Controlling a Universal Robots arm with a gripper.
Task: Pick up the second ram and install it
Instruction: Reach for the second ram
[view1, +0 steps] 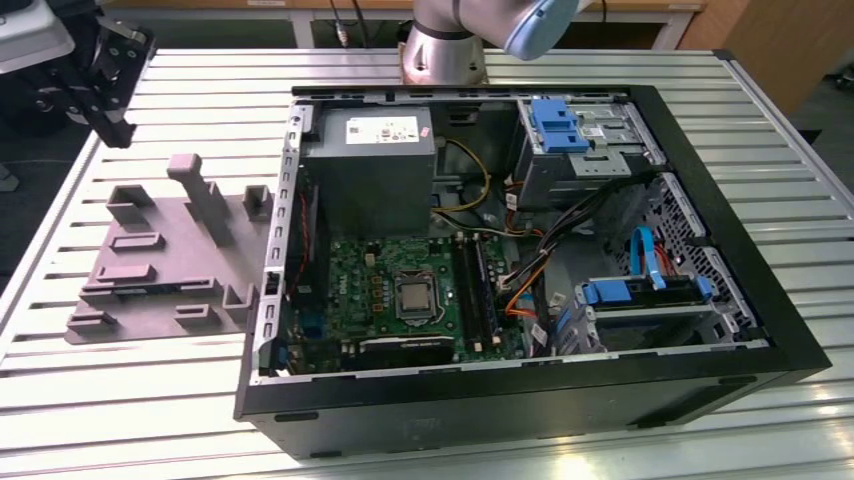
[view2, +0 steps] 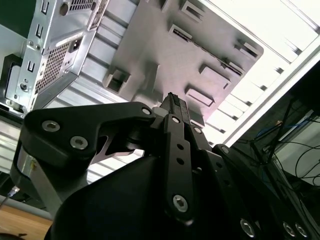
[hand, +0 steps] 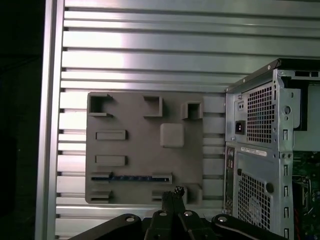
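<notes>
The second ram (hand: 131, 177) is a thin dark stick lying on edge in a long slot of the grey plastic tray (hand: 140, 150). In the exterior view that tray (view1: 160, 315) sits on the table at the left of the open computer case (view1: 534, 400). My gripper (view1: 115, 125) hangs well above the tray's far corner. Both wrist views look down past the gripper (hand: 173, 196) at the tray (view2: 165, 45). The fingertips (view2: 172, 100) are pressed together with nothing between them. Inside the case, long black slots (view1: 470, 280) run beside the processor on the green board (view1: 387, 270).
The case holds a grey power-supply box (view1: 370, 170), blue drive brackets (view1: 558, 125) and loose cables (view1: 534, 270). Raised grey blocks (view1: 207, 195) stand up from the tray. The ribbed metal table (view1: 134, 420) ends just past the tray, with dark equipment (view1: 40, 60) beyond it.
</notes>
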